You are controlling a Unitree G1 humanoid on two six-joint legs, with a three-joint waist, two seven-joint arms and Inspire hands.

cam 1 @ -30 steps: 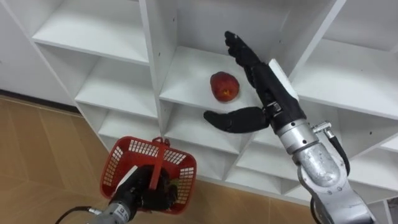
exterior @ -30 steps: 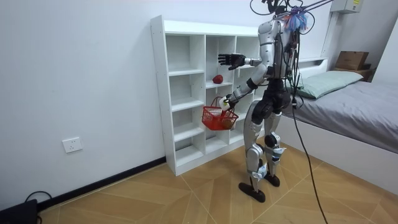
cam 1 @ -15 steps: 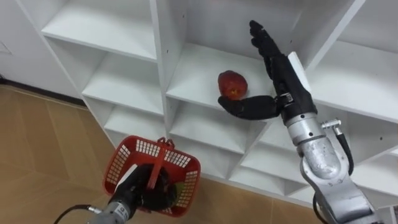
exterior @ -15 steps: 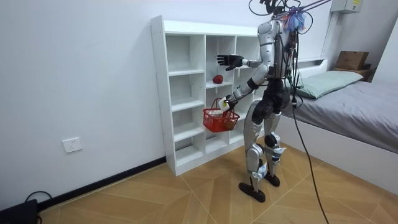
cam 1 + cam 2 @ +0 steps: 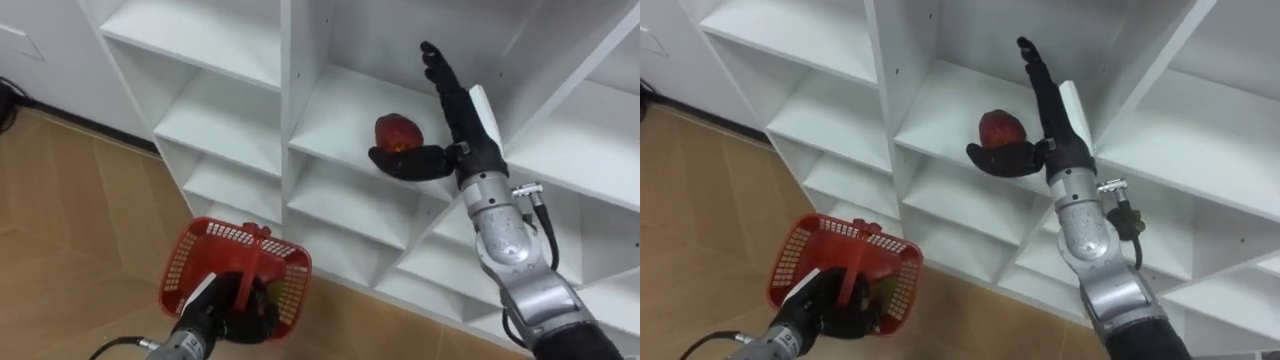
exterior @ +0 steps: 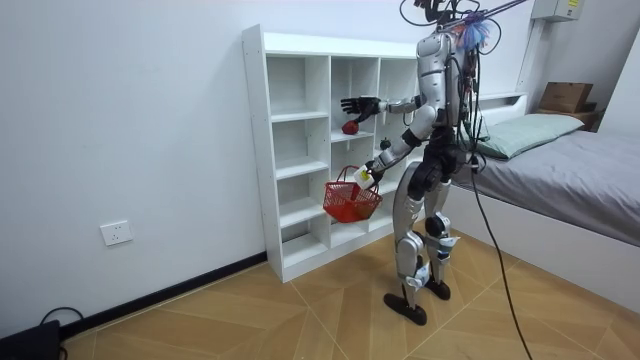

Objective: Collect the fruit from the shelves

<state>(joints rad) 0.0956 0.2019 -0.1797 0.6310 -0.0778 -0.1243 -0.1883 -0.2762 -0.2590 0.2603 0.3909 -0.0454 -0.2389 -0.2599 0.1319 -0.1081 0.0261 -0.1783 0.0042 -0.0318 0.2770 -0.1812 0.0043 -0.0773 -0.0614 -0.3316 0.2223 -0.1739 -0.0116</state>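
A red fruit (image 5: 398,131) lies on a middle shelf of the white closet (image 5: 285,120). My right hand (image 5: 462,120) is open inside that compartment. Its straight fingers stand just right of the fruit and its thumb lies along the fruit's front, close to it or touching. Lower down, my left hand (image 5: 235,310) is shut on the upright handle of a red mesh basket (image 5: 200,245), which hangs in front of the lower shelves. The hand hides most of the basket's inside. In the room view I stand upright before the closet, with the fruit (image 6: 350,128) at chest height.
The closet's other compartments (image 5: 215,115) stand open and bare, except for one to the right that holds a dark green thing, partly behind my right forearm. The upright dividers (image 5: 525,70) flank the right arm closely. Wooden floor (image 5: 70,220) lies below. A bed (image 6: 570,170) stands at the room view's right, behind me.
My right hand has reached deeper into the compartment, bringing its thumb up against the fruit's front. The basket has dropped slightly. The head camera has shifted.
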